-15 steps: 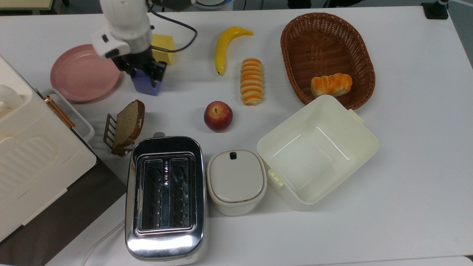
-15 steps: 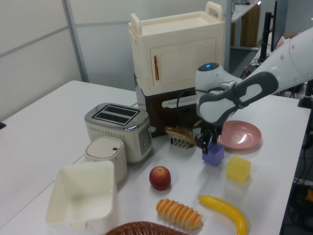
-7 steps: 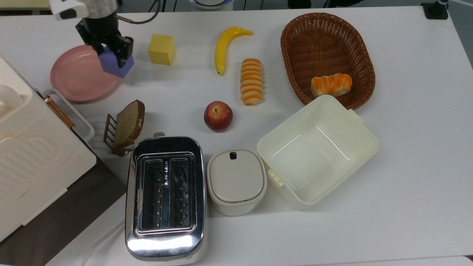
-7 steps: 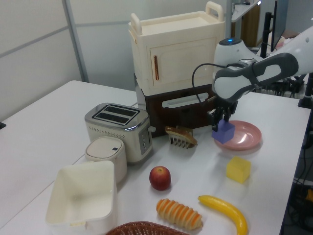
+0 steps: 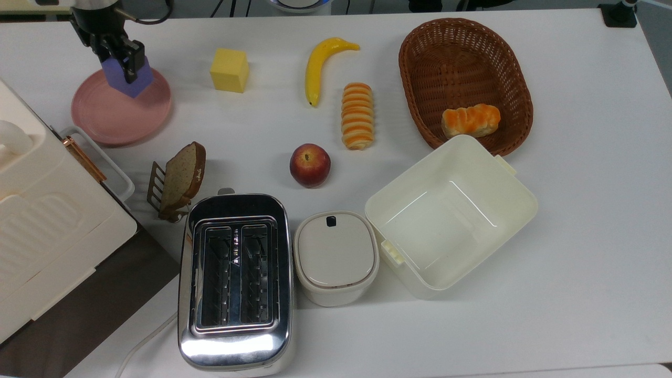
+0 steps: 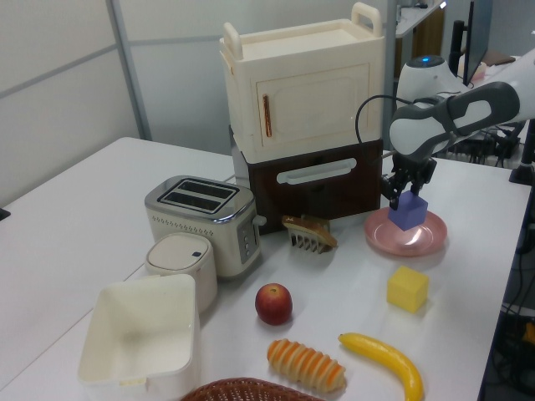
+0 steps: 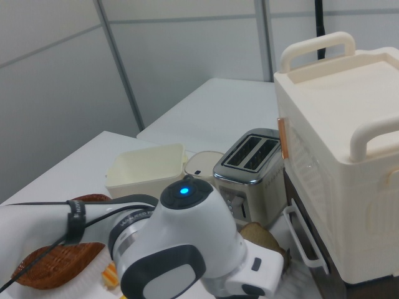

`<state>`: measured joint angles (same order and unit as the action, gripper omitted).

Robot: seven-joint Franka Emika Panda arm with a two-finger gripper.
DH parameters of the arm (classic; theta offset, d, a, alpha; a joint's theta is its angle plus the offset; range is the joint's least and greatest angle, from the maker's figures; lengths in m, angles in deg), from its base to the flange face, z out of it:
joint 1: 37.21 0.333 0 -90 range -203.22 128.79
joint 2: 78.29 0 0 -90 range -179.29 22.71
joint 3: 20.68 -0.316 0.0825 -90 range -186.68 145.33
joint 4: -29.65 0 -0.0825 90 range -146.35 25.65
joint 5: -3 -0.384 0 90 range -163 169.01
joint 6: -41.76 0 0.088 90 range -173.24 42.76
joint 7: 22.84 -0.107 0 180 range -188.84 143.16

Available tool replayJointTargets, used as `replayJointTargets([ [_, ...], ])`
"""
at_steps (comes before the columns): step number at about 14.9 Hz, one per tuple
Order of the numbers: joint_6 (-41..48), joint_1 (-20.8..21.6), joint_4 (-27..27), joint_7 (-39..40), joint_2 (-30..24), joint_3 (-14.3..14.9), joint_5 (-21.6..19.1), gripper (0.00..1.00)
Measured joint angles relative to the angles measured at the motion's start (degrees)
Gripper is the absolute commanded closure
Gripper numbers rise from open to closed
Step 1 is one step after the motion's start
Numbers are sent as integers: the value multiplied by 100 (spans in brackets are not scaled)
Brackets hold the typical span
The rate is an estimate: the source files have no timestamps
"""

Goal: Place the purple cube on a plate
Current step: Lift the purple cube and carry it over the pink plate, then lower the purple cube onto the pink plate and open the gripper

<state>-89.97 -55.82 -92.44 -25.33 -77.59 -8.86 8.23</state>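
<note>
Gripping the purple cube (image 5: 128,77) between clamped fingers, the gripper (image 5: 119,54) holds it above the pink plate (image 5: 113,118).

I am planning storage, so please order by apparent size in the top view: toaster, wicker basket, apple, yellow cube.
1. Toaster, though it may sit nearer the camera.
2. Wicker basket.
3. Apple and yellow cube look alike.
</note>
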Motion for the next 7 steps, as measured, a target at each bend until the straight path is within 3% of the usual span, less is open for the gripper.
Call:
replayJointTargets([
  [7,-11,-33,594,-2,680,31,0,100],
])
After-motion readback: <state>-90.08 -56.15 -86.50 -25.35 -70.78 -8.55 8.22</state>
